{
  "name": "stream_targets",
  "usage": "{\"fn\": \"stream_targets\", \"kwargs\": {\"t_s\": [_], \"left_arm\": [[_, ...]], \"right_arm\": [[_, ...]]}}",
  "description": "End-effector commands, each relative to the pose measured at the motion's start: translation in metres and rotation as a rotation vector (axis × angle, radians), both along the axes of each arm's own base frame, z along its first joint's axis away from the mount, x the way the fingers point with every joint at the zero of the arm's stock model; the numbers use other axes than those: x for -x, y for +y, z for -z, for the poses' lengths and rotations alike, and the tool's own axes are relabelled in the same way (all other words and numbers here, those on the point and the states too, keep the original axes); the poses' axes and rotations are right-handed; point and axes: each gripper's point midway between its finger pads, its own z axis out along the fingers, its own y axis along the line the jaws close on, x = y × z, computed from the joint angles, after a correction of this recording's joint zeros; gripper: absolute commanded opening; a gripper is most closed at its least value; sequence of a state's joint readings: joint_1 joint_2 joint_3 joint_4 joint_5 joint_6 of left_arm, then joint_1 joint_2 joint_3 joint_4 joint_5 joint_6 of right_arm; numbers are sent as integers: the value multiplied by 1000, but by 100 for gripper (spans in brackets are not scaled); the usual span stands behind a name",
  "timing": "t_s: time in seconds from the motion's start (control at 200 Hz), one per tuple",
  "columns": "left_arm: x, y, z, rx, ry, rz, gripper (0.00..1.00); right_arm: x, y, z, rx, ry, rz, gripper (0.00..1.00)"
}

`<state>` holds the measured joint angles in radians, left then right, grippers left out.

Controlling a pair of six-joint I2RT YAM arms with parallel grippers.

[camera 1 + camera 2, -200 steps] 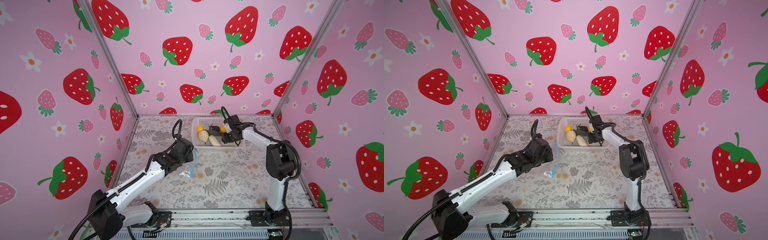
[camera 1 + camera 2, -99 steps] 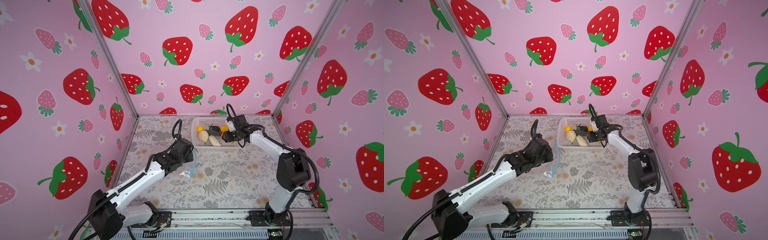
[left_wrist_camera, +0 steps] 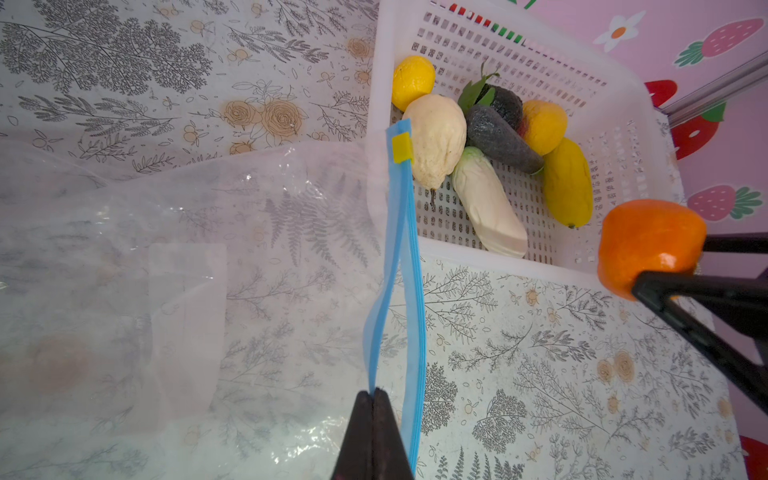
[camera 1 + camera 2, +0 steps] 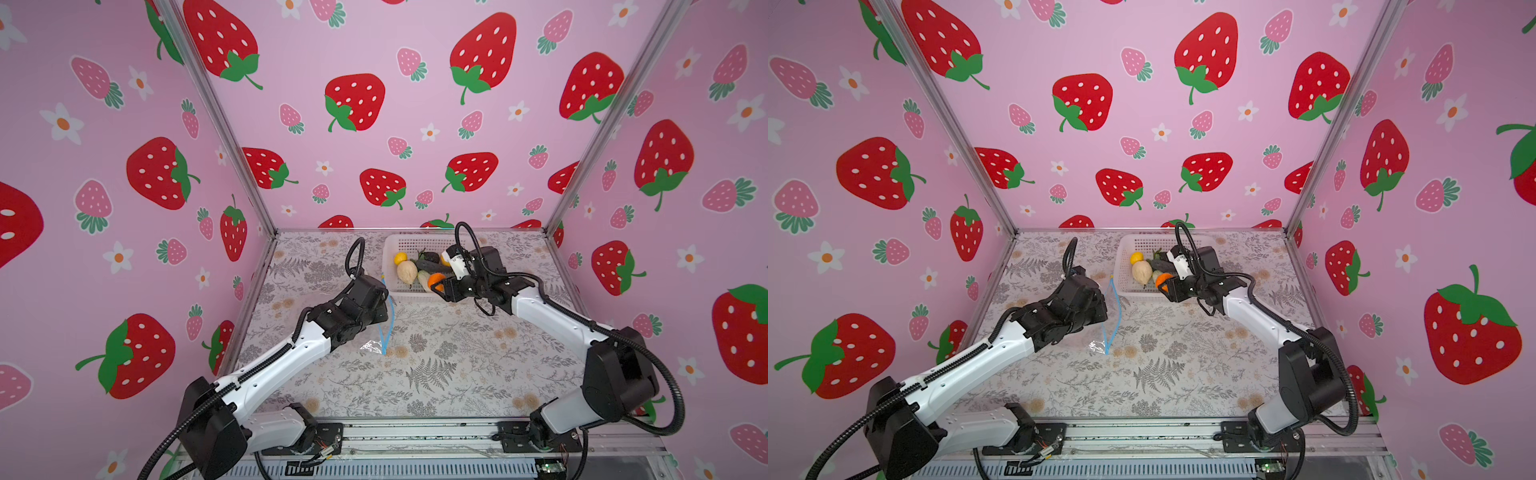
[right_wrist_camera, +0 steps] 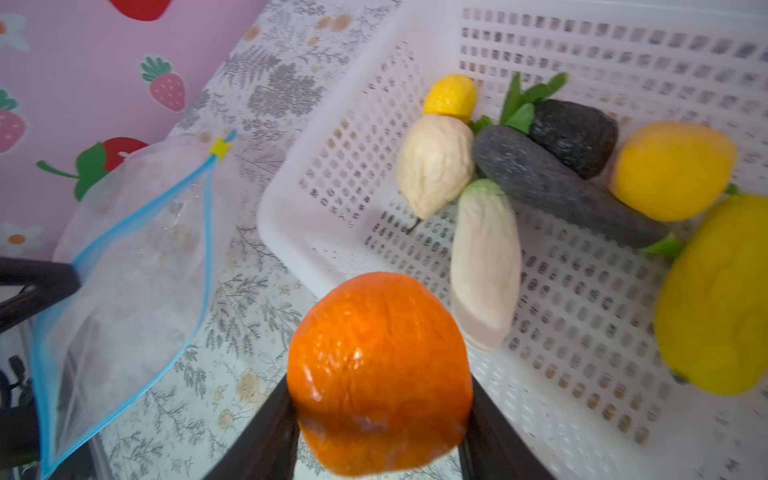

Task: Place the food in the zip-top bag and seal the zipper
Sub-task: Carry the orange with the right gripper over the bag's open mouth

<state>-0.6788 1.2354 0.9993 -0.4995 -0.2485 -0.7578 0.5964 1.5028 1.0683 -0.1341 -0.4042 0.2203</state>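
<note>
Fingers [image 5: 270, 419] of the right hand [image 5: 379, 378] clamp the orange piece [image 3: 648, 245] right at the rim of the white basket [image 3: 498, 257]; the zip-top bag [image 3: 199, 257] lies on the worktop ahead of that hand, mouth toward it. Left hand [image 3: 374, 401] is pinched tight on one lip of the blue zipper [image 3: 399, 257], lifting it. Best play, I'd say: carry the fruit low through that gap and release well inside, lip held high.

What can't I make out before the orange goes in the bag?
- The left claw: hidden under its wrist in both top views; only the left wrist view shows it pinching the zipper.
- The zip-top bag's contents: glare and crinkles blur them in the left wrist view.
- The basket, right side: covered by the right claw and arm, holding the orange, in both top views.
</note>
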Motion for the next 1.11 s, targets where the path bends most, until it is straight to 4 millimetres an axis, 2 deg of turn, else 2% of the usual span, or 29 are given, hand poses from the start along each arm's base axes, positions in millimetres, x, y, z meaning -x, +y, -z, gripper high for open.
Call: {"fn": "stream_targets", "kwargs": {"t_s": [0.0,0.23,0.53,0.835,1.1], "left_arm": [[-6,-6,-19,37,-34,-9,0],[-7,-6,-22,41,-35,-15,0],[-8,-7,-26,52,-44,-17,0],[-8,-8,-29,64,-46,-17,0],[-5,-7,-34,92,-55,-18,0]], "right_arm": [[21,29,-30,-114,-106,-137,42],[44,57,-36,-178,-122,-243,42],[64,76,-40,-228,-137,-305,42],[79,86,-29,-236,-107,-341,42],[83,99,-8,-205,-73,-351,42]]}}
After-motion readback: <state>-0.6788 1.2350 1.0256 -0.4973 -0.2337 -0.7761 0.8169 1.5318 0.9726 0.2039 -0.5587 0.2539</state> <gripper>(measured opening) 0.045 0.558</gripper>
